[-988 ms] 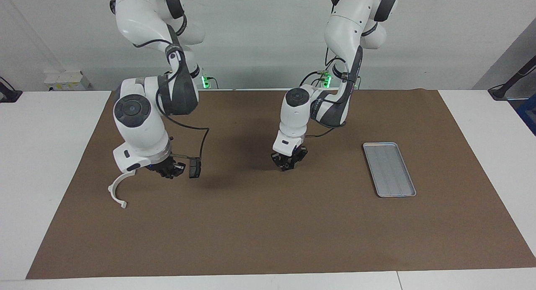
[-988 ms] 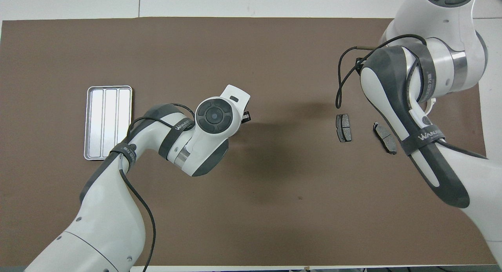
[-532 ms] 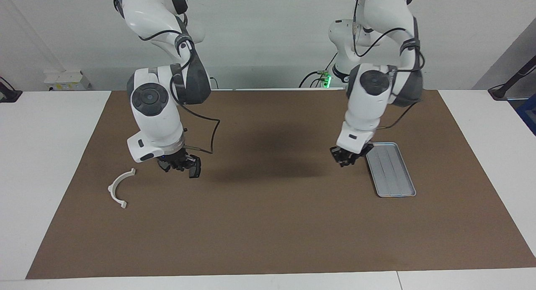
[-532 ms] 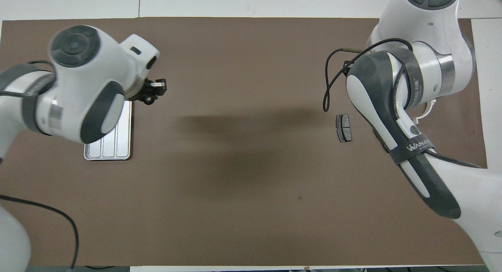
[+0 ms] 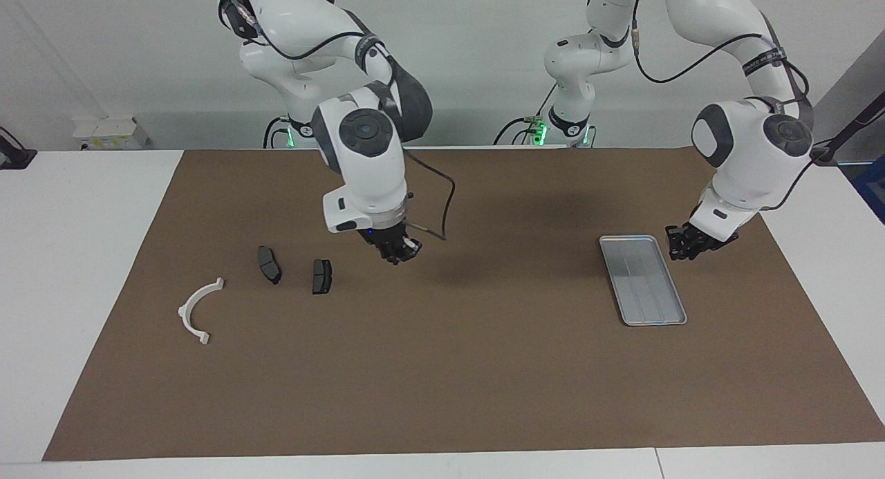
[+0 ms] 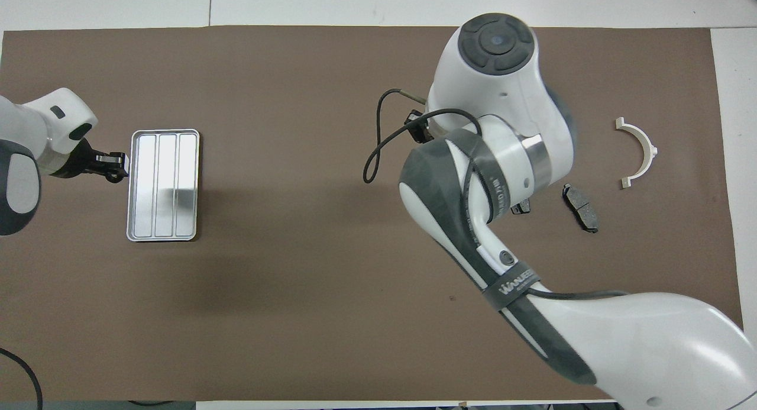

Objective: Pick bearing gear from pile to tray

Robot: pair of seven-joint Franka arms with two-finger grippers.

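From overhead, the right arm's wrist covers most of one brake pad (image 6: 521, 206) (only a dark corner pokes out) and nearly all of the right claw (image 6: 417, 131). Whether the left claw (image 5: 683, 247), just beside the tray (image 5: 674, 301), pinches anything is too small to tell. Both arms run off the picture edges.

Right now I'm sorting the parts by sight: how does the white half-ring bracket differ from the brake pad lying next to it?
The white half-ring bracket is a thin open arc; the brake pad is a solid, blocky slab. The bracket is white, the pad dark grey. The bracket spans more of the mat and lies farther from the right arm's end. Both rest flat on the brown mat, untouched by either claw.
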